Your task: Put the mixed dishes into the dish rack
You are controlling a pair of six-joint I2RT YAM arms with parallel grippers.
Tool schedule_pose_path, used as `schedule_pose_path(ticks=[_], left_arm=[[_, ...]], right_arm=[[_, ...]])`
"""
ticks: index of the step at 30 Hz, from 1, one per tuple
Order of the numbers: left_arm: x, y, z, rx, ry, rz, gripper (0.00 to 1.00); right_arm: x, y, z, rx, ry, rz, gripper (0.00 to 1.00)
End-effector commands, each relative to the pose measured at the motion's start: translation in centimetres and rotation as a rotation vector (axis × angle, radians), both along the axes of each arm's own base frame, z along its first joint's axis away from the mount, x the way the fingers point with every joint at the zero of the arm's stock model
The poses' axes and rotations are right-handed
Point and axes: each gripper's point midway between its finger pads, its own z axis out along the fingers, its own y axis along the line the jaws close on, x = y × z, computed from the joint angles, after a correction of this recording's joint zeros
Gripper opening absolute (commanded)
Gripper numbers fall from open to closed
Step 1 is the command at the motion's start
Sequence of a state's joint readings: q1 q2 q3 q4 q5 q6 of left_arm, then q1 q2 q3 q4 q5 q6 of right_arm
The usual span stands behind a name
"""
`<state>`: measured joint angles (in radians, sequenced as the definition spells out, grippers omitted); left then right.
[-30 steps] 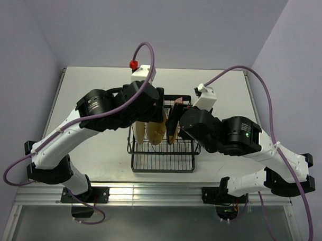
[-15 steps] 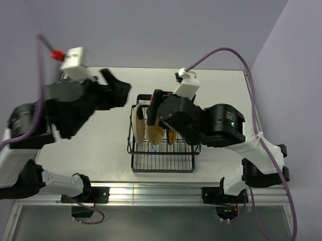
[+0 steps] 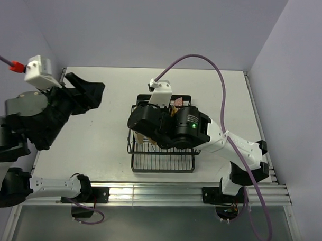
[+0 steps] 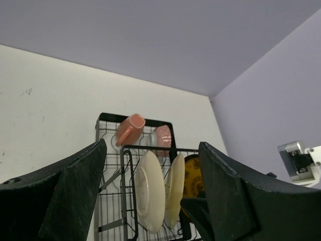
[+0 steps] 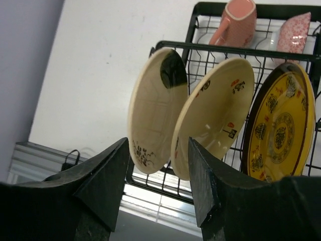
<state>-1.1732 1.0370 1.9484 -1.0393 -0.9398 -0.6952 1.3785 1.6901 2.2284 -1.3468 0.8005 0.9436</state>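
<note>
Currently: dish rack (image 5: 210, 46) holds two cream plates (image 5: 153, 118), yellow plate (image 5: 281, 128), mug (image 5: 235, 20), bowl (image 5: 296, 32) (all five). Left end effector (image 4: 153, 145) released, well left of rack; right end effector (image 5: 158, 143) closing above rack, may clip and topple plates.

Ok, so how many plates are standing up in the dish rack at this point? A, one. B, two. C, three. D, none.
C, three: the first cream plate, the second cream plate and the yellow patterned plate all stand on edge side by side in the dish rack.
</note>
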Motion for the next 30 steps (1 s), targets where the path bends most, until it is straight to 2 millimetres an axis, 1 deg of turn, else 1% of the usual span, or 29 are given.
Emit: schedule_pose_path(ticks=[1, 2, 7, 8, 10, 11, 12, 14, 16, 17, 19, 20, 23, 25, 26, 27, 28, 30], left_arm=[[-0.3, -0.6, -1.0, 0.015, 0.019, -0.037, 0.79], [-0.3, -0.7, -1.3, 0.016, 0.02, -0.04, 0.79], [-0.7, 0.2, -1.7, -0.004, 0.026, -0.036, 0.79], [-0.8, 0.2, -1.7, -0.005, 0.027, -0.038, 0.79], [-0.9, 0.3, -1.8, -0.011, 0.028, -0.043, 0.79], [-0.9, 0.3, -1.9, -0.014, 0.03, -0.046, 0.79], [-1.0, 0.2, -2.0, -0.015, 0.033, -0.049, 0.78], [-1.0, 0.0, -2.2, -0.01, 0.038, -0.053, 0.78], [-1.0, -0.2, -2.4, -0.003, 0.045, -0.056, 0.78], [-0.9, -0.3, -2.5, -0.002, 0.048, -0.058, 0.78], [-0.9, -0.4, -2.7, 0.001, 0.05, -0.059, 0.78], [-0.9, -0.5, -2.7, 0.005, 0.051, -0.061, 0.78], [-0.9, -0.5, -2.9, 0.008, 0.053, -0.057, 0.78], [-0.8, -0.5, -3.1, 0.012, 0.053, -0.056, 0.78], [-0.8, -0.6, -3.0, 0.007, 0.051, -0.058, 0.78], [-0.8, -0.6, -3.1, 0.008, 0.052, -0.059, 0.78], [-0.8, -0.7, -3.2, 0.006, 0.053, -0.06, 0.78], [-0.8, -0.8, -3.4, 0.013, 0.056, -0.062, 0.78]], right_arm=[[0.1, -1.2, -1.5, -0.067, -0.001, -0.041, 0.57], [0.0, -1.1, -2.1, -0.084, 0.005, -0.036, 0.57], [0.0, -1.4, -3.4, -0.105, 0.014, -0.048, 0.54], [-0.1, -1.5, -4.1, -0.123, 0.017, -0.048, 0.54], [0.0, -1.3, -4.1, -0.111, 0.015, -0.045, 0.53], [0.1, -1.4, -4.7, -0.124, 0.018, -0.048, 0.53], [0.2, -1.3, -4.8, -0.117, 0.018, -0.05, 0.51], [0.4, -1.4, -5.6, -0.134, 0.026, -0.05, 0.5], [0.6, -1.4, -5.9, -0.129, 0.027, -0.056, 0.47], [0.7, -1.5, -6.3, -0.143, 0.027, -0.056, 0.46], [0.8, -1.5, -6.3, -0.132, 0.021, -0.058, 0.42], [0.9, -1.6, -6.5, -0.143, 0.017, -0.059, 0.37], [1.2, -1.8, -6.3, -0.139, 0.006, -0.059, 0.3], [1.3, -1.9, -6.3, -0.136, 0.004, -0.059, 0.27], [1.4, -2.0, -6.3, -0.143, 0.003, -0.056, 0.23], [1.4, -1.9, -6.2, -0.134, 0.001, -0.057, 0.2], [1.4, -2.0, -6.2, -0.141, 0.0, -0.055, 0.15], [1.5, -2.0, -6.2, -0.137, 0.0, -0.055, 0.11]])
